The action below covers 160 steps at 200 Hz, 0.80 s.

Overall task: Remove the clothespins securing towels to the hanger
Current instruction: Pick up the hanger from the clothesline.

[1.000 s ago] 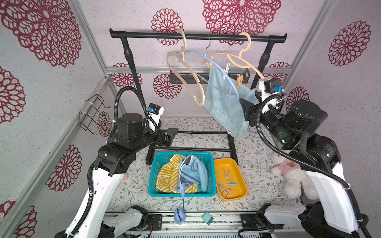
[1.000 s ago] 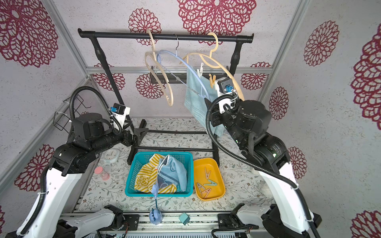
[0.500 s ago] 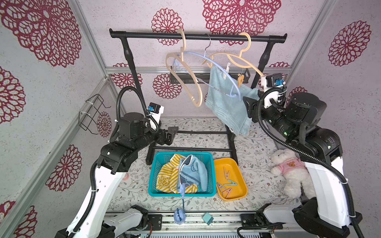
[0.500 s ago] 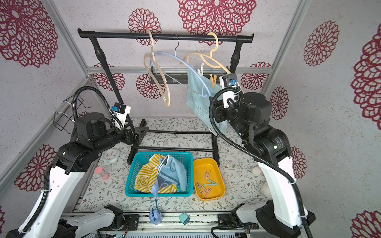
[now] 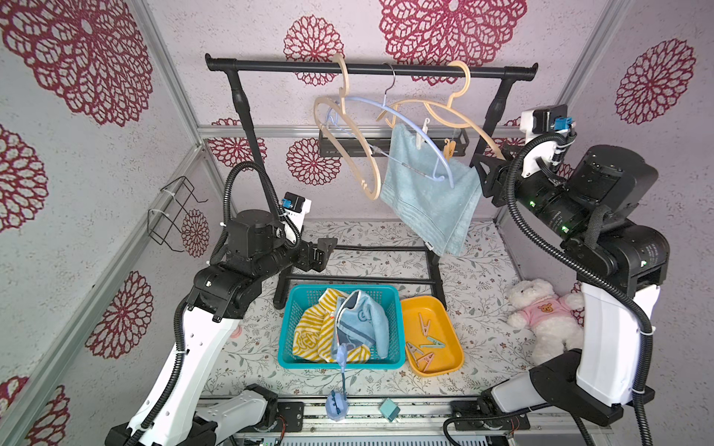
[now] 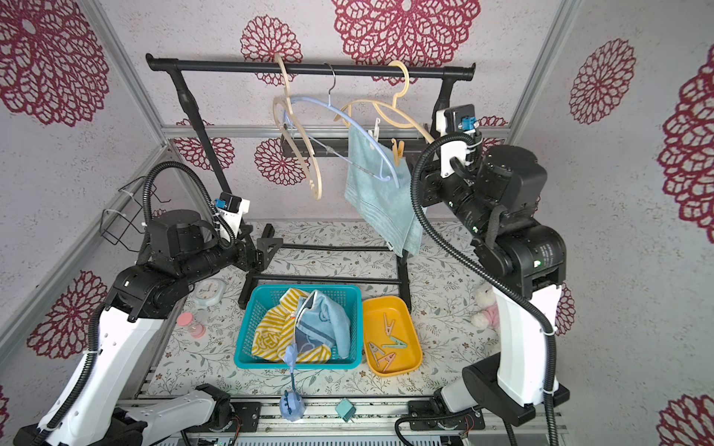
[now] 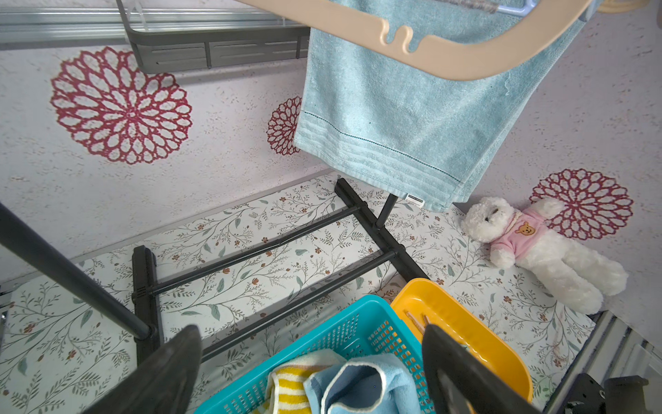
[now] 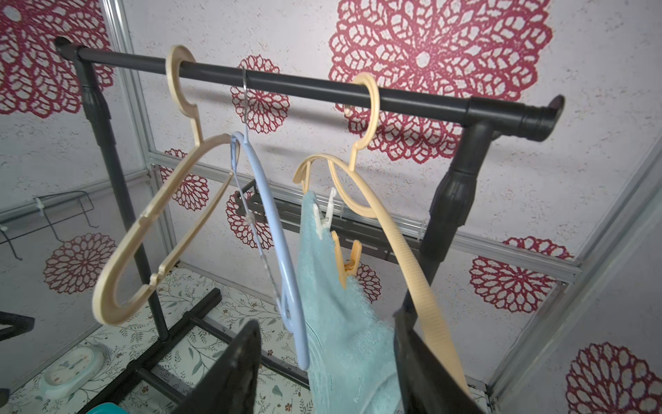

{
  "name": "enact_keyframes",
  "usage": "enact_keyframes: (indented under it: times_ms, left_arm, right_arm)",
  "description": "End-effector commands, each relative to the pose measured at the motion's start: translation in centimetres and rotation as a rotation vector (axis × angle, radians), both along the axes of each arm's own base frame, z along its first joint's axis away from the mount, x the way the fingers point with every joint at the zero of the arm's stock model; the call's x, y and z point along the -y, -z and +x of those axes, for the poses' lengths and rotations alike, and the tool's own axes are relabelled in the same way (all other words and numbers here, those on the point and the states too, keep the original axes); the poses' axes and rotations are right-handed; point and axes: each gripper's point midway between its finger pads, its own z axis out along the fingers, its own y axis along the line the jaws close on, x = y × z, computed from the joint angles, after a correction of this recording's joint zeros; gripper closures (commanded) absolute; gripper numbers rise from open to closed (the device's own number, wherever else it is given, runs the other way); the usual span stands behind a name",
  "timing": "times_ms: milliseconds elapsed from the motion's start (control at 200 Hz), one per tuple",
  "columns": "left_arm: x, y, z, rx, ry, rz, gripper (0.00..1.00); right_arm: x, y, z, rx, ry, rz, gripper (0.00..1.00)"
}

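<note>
Evidently lining up for the next pinch, the right fingers [image 8: 233,372] stand partly apart and empty, straddling the blue towel [image 8: 336,322] at its edge, perhaps brushing it, just below the orange clothespin [image 8: 349,260] and white clothespin [image 8: 324,215] that pin it to the yellow hanger [image 8: 272,233]; the left fingers [image 7: 161,376] gape wide, empty, parked near the basket [image 5: 283,332].

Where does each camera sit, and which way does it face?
Top views: high above the bases, looking down toward the rack; left arm, right arm show.
Left wrist: low, facing the hanging towel and flowered mat; open left pincer shows.
Right wrist: high, looking up at the rail and clothespins; open right pincer shows.
Shared: every view shows the hanging towel.
</note>
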Motion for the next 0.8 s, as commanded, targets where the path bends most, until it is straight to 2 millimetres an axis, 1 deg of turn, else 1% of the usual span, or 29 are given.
enact_keyframes:
  times_ms: [0, 75, 205, 340, 460, 520, 671, 796]
  left_arm:
    - [0.4, -0.3, 0.4, 0.028, 0.020, -0.010, 0.03]
    - [0.5, 0.0, 0.5, 0.025, 0.023, -0.014, 0.03]
    - [0.8, 0.6, 0.7, 0.011, 0.030, -0.018, 0.03]
    - [0.9, 1.0, 0.9, 0.001, 0.033, -0.024, 0.03]
    - [1.0, 1.4, 0.9, -0.010, 0.035, -0.028, 0.02]
    - [1.1, 1.5, 1.0, -0.014, 0.036, -0.030, 0.03]
    - [1.1, 2.0, 1.3, -0.031, 0.025, -0.029, 0.03]
    - [1.2, 2.4, 1.5, -0.044, 0.023, -0.027, 0.03]
  right_arm:
    - [1.9, -1.7, -1.8, 0.066, 0.039, 0.042, 0.40]
    - [2.6, -1.2, -1.7, 0.057, 0.059, 0.040, 0.40]
    - [3.4, -0.1, -0.9, 0.021, 0.073, 0.032, 0.40]
    - [4.1, 1.0, 0.2, -0.012, 0.052, 0.044, 0.39]
    - [4.8, 2.3, 1.7, -0.059, 0.022, 0.072, 0.38]
    - [5.1, 2.6, 2.2, -0.065, 0.016, 0.085, 0.38]
    - [4.6, 3.3, 2.7, -0.080, -0.060, 0.103, 0.38]
    - [3.5, 4.1, 3.0, -0.101, -0.132, 0.109, 0.38]
